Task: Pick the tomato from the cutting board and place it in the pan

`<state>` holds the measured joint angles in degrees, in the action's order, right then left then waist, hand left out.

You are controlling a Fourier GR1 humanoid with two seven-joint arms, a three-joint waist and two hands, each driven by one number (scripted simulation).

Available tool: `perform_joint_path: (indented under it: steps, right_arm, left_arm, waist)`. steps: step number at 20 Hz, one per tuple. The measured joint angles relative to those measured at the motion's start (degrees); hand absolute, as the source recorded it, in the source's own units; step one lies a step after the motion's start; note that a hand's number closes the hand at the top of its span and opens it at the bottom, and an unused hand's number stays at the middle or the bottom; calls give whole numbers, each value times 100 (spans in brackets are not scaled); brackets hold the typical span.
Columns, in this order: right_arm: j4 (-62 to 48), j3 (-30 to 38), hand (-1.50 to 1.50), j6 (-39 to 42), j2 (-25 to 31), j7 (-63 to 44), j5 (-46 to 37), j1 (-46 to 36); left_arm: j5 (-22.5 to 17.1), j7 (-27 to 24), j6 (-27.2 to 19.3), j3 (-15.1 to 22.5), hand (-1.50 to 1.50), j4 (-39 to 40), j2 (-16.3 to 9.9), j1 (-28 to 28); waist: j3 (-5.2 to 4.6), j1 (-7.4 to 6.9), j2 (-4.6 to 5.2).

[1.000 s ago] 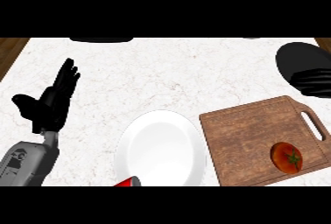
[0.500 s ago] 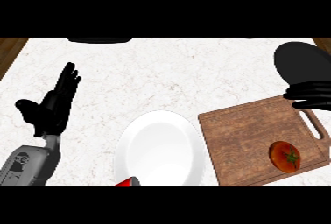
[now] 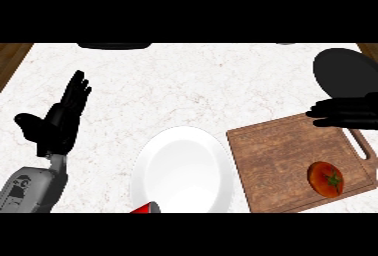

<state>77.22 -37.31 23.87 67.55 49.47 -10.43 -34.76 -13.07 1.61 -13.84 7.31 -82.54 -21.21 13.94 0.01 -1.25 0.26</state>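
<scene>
A red tomato (image 3: 326, 178) with a green stem lies on the wooden cutting board (image 3: 280, 155), near its front right corner. The black pan (image 3: 344, 71) sits at the far right, beyond the board. My right hand (image 3: 348, 113) comes in from the right edge and hovers over the board's far right corner, between the pan and the tomato, with its fingers straight and pointing left, holding nothing. My left hand (image 3: 57, 121) rests open at the left, fingers up.
A white plate (image 3: 181, 170) lies just left of the board. A small red object (image 3: 147, 208) peeks in at the lower edge below the plate. A dark object (image 3: 114, 46) sits at the counter's far edge. Wooden floor shows past the counter's left corner.
My right hand has moved down from over the pan toward the board's far right corner. The tomato, the board and my left hand have stayed where they were.
</scene>
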Motion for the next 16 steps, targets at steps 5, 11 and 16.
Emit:
perform_joint_path:
  steps: [5, 11, 16]
  right_arm:
    - [-87, -303, -150, -58, -178, 35, -318, -138]
    - [-142, -553, -150, -308, -448, 153, -772, -43]
    - [-15, -571, -150, -470, -498, 106, -1268, 79]
  left_arm:
    - [53, -24, 37, -23, 0, 17, 42, -13]
    - [119, 94, 21, -113, 0, 22, 88, 73]
    - [166, 56, 109, -220, 0, -66, 82, -101]
  waist:
    - [0, -10, 2]
    - [0, 45, -8]
    - [-1, 78, -22]
